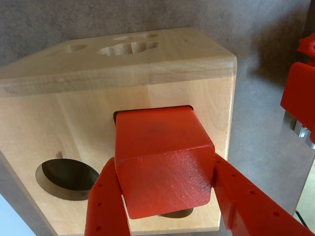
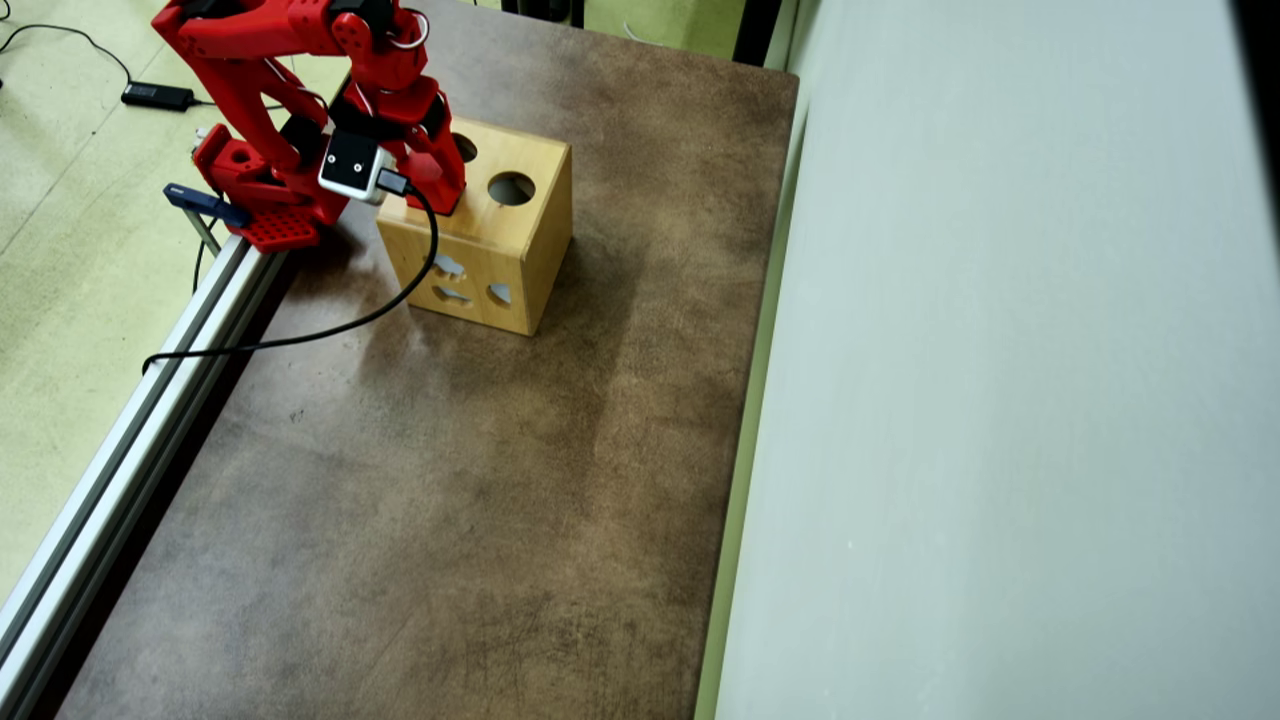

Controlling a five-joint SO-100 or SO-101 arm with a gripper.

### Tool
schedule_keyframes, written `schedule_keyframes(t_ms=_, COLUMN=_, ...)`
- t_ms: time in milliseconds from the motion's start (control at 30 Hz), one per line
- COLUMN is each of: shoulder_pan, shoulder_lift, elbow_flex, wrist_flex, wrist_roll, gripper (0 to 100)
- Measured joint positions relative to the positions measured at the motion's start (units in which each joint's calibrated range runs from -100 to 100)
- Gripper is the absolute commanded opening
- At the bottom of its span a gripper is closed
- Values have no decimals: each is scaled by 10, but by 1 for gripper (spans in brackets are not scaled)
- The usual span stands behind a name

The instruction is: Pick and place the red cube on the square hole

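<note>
A bright red cube [image 1: 162,164] and red gripper [image 1: 167,196] are showing against a pale wooden box [image 1: 74,113] on a mottled brown bench [image 2: 480,480].

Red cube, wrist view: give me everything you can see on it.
The red cube is a small solid block, bright red and matte, with rounded edges and a fine scuffed grain on its near face that looks like painted wood. It is held between the two red fingers of the end effector, one on each side. Its far end sits at the mouth of the square hole in the wooden box; only a dark sliver of hole shows. The overhead view hides it behind the arm.
</note>
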Motion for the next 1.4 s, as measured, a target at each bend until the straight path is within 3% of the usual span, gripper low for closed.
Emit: schedule_keyframes(t_ms=1400, shoulder_pan=0, shoulder_lift=42, elbow_flex=20, wrist_flex=1, wrist_roll=0, gripper=2)
